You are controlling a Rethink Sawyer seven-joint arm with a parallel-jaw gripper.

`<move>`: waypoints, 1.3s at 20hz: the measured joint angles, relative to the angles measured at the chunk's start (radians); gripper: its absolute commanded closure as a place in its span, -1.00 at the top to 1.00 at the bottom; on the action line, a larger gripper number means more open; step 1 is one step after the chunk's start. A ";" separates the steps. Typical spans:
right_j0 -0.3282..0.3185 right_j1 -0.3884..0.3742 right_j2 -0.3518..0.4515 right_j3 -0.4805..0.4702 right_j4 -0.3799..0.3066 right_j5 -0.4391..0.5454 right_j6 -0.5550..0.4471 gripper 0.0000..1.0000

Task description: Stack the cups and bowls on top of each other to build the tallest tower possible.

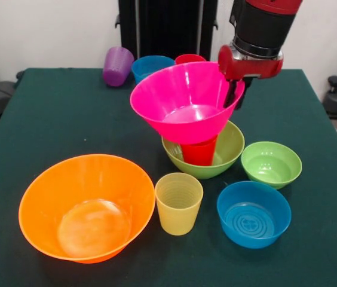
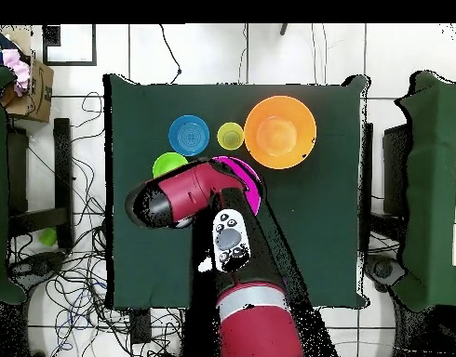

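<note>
The hot pink bowl (image 1: 183, 98) tilts on the bright red cup (image 1: 199, 153), which stands inside the medium lime green bowl (image 1: 231, 149) at mid-table. My gripper (image 1: 236, 95) comes down from the upper right, shut on the pink bowl's right rim, one finger inside and one outside. The large orange bowl (image 1: 85, 206), ribbed yellow cup (image 1: 178, 203), a blue bowl (image 1: 253, 213) and the small lime green bowl (image 1: 271, 164) stand in front. In the overhead view the arm hides the gripper; part of the pink bowl (image 2: 246, 175) shows.
At the back of the green table (image 1: 49, 119) the purple cup (image 1: 118, 66) lies on its side beside a second blue bowl (image 1: 152, 67) and the pinkish-red cup (image 1: 190, 58). Overhead shows the orange bowl (image 2: 280, 132), yellow cup (image 2: 230, 137), blue bowl (image 2: 189, 134) and small green bowl (image 2: 167, 165).
</note>
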 measured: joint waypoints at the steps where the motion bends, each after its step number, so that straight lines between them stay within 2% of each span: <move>1: 0.005 0.003 -0.006 -0.006 0.000 0.000 0.001 -1.00; 17: 0.028 0.044 -0.078 -0.066 0.029 -0.001 0.004 -1.00; 26: 0.087 0.090 -0.120 -0.136 0.076 0.000 0.004 -1.00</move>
